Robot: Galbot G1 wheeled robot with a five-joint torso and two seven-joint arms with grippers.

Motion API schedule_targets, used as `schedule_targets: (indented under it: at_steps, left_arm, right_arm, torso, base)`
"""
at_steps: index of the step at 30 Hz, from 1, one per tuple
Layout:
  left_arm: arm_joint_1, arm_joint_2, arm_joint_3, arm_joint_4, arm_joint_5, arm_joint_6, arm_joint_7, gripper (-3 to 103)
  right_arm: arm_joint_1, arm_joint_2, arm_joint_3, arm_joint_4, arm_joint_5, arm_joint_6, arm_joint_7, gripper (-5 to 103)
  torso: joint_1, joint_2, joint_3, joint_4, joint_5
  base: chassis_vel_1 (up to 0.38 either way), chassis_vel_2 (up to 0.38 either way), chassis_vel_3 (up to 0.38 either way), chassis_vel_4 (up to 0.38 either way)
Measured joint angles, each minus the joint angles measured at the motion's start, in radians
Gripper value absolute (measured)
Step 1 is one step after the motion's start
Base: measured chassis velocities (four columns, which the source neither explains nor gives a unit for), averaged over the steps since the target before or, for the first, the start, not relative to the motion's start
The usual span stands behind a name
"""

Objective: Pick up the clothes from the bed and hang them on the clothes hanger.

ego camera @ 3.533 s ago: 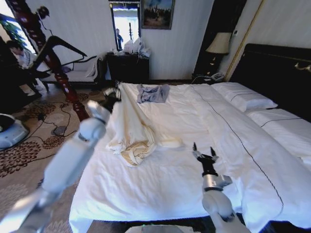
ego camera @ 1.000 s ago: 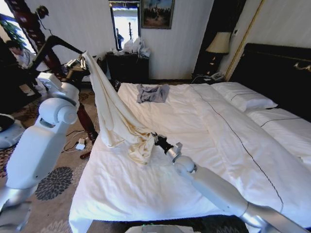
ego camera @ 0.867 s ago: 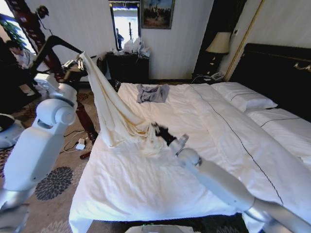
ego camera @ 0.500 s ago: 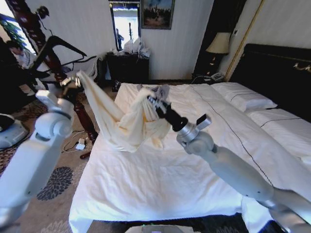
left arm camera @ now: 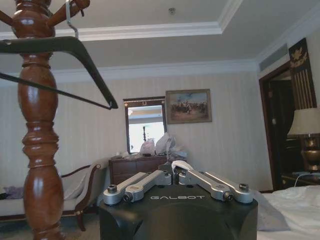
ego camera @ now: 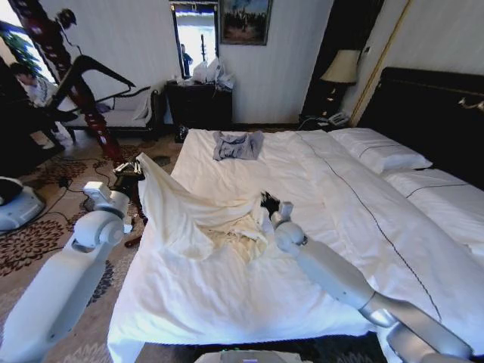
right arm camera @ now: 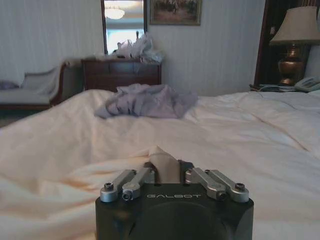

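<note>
Two grippers are holding the clothes (ego camera: 198,227) — you are seeing the cream garment stretched between them over the left side of the bed (ego camera: 249,302). Your left gripper (ego camera: 132,168) is sitting just off the bed's left edge, beside the dark-red wooden post (ego camera: 89,113), fingers pinched narrow on a raised corner of the fabric; the left wrist view is showing a cream fold (left arm camera: 181,165) caught between them. Your right gripper (ego camera: 268,203) is moving low over the middle of the bed, closed on another bunch of the cloth (right arm camera: 164,167). Most of the garment is lying crumpled on the sheet between them. Above, the clothes hanger (left arm camera: 60,65) is hanging from the post — the blue-grey garment (ego camera: 237,145) is lying near the bed's far edge.
</note>
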Motion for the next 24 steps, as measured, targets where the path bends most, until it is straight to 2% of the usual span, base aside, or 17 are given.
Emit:
schedule_targets:
  at_steps: [1, 3, 4, 5, 6, 8, 10, 11, 13, 14, 15, 16, 17, 18, 19, 20, 24]
  left_arm:
    - [0.004, 0.0, -0.005, 0.002, 0.003, 0.0, 0.0, 2]
    - [0.007, 0.0, -0.013, 0.011, 0.01, 0.0, -0.001, 2]
    - [0.007, 0.0, -0.013, 0.011, 0.01, 0.0, -0.001, 2]
    - [0.007, 0.0, -0.016, 0.015, 0.013, 0.0, -0.003, 2]
    - [0.007, -0.001, -0.018, 0.018, 0.015, 0.0, -0.005, 2]
    - [0.007, -0.004, -0.023, 0.022, 0.017, -0.001, -0.009, 2]
    - [0.007, -0.004, -0.025, 0.022, 0.017, -0.001, -0.01, 2]
    - [0.007, -0.004, -0.027, 0.024, 0.017, -0.001, -0.012, 2]
    - [0.004, -0.005, -0.032, 0.031, 0.015, -0.001, -0.02, 2]
    - [0.004, -0.005, -0.032, 0.031, 0.015, -0.001, -0.02, 2]
    - [0.001, -0.007, -0.033, 0.035, 0.013, -0.001, -0.025, 2]
    - [-0.005, -0.011, -0.034, 0.04, 0.008, 0.001, -0.035, 2]
    - [-0.008, -0.014, -0.034, 0.043, 0.005, 0.002, -0.04, 2]
    - [-0.011, -0.017, -0.034, 0.045, 0.003, 0.003, -0.043, 2]
    - [-0.011, -0.017, -0.034, 0.045, 0.003, 0.003, -0.043, 2]
    - [-0.014, -0.022, -0.034, 0.047, 0.003, 0.004, -0.045, 2]
    - [-0.012, -0.035, -0.039, 0.041, 0.004, 0.008, -0.048, 2]
  right_arm:
    - [-0.018, -0.014, 0.004, 0.029, -0.015, -0.003, 0.001, 25]
    - [-0.06, -0.044, 0.015, 0.095, -0.03, 0.005, -0.017, 37]
    - [-0.06, -0.044, 0.015, 0.095, -0.03, 0.005, -0.017, 37]
    - [-0.087, -0.057, 0.019, 0.133, -0.025, 0.016, -0.033, 42]
    - [-0.111, -0.065, 0.022, 0.165, -0.01, 0.024, -0.045, 42]
    - [-0.183, -0.078, 0.03, 0.261, 0.087, 0.03, -0.053, 58]
    - [-0.206, -0.078, 0.029, 0.29, 0.119, 0.024, -0.048, 58]
    - [-0.23, -0.077, 0.028, 0.32, 0.145, 0.013, -0.038, 63]
    - [-0.266, -0.076, 0.013, 0.337, 0.088, -0.011, -0.033, 74]
    - [-0.266, -0.076, 0.013, 0.337, 0.088, -0.011, -0.033, 74]
    - [-0.281, -0.078, 0.005, 0.323, -0.008, -0.015, -0.052, 74]
    - [-0.296, -0.084, -0.003, 0.294, -0.156, -0.008, -0.09, 85]
    - [-0.303, -0.088, -0.008, 0.276, -0.235, 0.005, -0.119, 85]
    - [-0.31, -0.092, -0.013, 0.257, -0.304, 0.022, -0.15, 90]
    - [-0.31, -0.092, -0.013, 0.257, -0.304, 0.022, -0.15, 90]
    - [-0.318, -0.1, -0.023, 0.219, -0.417, 0.063, -0.215, 95]
    - [-0.304, -0.096, -0.062, 0.135, -0.594, 0.17, -0.34, 100]
  torso:
    - [0.0, 0.0, 0.0, 0.0, -0.0002]
    - [0.0, 0.0, 0.0, 0.0002, -0.0004]
    - [0.0, 0.0, 0.0, 0.0002, -0.0004]
    - [0.0, 0.0, 0.0, 0.0001, -0.0003]
    - [0.0, 0.0, 0.0, -0.0001, -0.0002]
    - [0.0, 0.0, 0.0, -0.0001, -0.0004]
    - [0.0, 0.0, 0.0, -0.0001, -0.0002]
    - [0.0, 0.0, 0.0, -0.0001, -0.0002]
    - [0.0, 0.0, 0.0, 0.0005, -0.0003]
    - [0.0, 0.0, 0.0, 0.0005, -0.0003]
    - [0.0, 0.0, 0.0, 0.0005, -0.0002]
    - [0.0, 0.0, 0.0, 0.0002, -0.0002]
    - [0.0, 0.0, 0.0, 0.0001, -0.0003]
    - [0.0, 0.0, 0.0, -0.0002, -0.0002]
    - [0.0, 0.0, 0.0, -0.0002, -0.0002]
    - [0.0, 0.0, 0.0, -0.0003, -0.0002]
    - [0.0, 0.0, 0.0, -0.0001, -0.0003]
  base:
    - [0.0, 0.0, 0.0, 0.0]
    - [0.0, 0.0, 0.0, 0.0]
    - [0.0, 0.0, 0.0, 0.0]
    - [0.0, 0.0, 0.0, 0.0]
    - [0.0, 0.0, 0.0, 0.0]
    - [0.0, 0.0, 0.0, 0.0]
    - [0.0, 0.0, 0.0, 0.0]
    - [0.0, 0.0, 0.0, 0.0]
    - [0.0, 0.0, 0.0, 0.0]
    - [0.0, 0.0, 0.0, 0.0]
    - [0.0, 0.0, 0.0, 0.0]
    - [0.0, 0.0, 0.0, 0.0]
    - [0.0, 0.0, 0.0, 0.0]
    - [0.0, 0.0, 0.0, 0.0]
    - [0.0, 0.0, 0.0, 0.0]
    - [0.0, 0.0, 0.0, 0.0]
    - [0.0, 0.0, 0.0, 0.0]
